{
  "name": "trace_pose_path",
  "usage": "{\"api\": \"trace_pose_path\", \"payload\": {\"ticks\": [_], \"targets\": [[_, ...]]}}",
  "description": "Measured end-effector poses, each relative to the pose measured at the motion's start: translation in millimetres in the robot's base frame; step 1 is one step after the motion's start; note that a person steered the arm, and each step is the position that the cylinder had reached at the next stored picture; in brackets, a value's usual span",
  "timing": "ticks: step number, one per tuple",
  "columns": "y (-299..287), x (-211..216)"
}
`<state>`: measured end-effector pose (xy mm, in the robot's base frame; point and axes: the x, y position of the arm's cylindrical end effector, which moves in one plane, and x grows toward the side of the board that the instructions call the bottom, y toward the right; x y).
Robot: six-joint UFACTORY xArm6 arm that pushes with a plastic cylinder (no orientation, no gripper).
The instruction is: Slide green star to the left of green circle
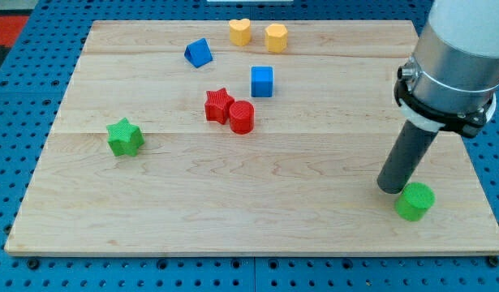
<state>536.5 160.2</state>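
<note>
Claw: none fitted, so no wide or narrow state to report. Smooth dark rod, my tip point(392, 188) down on pale planked wooden counter point(233, 203), just left of ribbed green circle point(415, 201). Green star point(124, 137) far off at view's left. Mid-board: red star point(218, 105) touching red cylinder point(242, 118); blue cube point(262, 81) above.

Green star point(124, 137) lies far left; green circle point(415, 201) lies bottom right, well apart.
</note>
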Motion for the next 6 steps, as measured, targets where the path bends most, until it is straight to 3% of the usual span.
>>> {"api": "trace_pose_path", "payload": {"ticks": [1, 2, 3, 4, 5, 6], "targets": [[-98.9, 27.4], [-211.3, 25.1], [-330.7, -13.4], [-408.8, -61.5], [-397.7, -85.2], [-265.2, -93.7]]}}
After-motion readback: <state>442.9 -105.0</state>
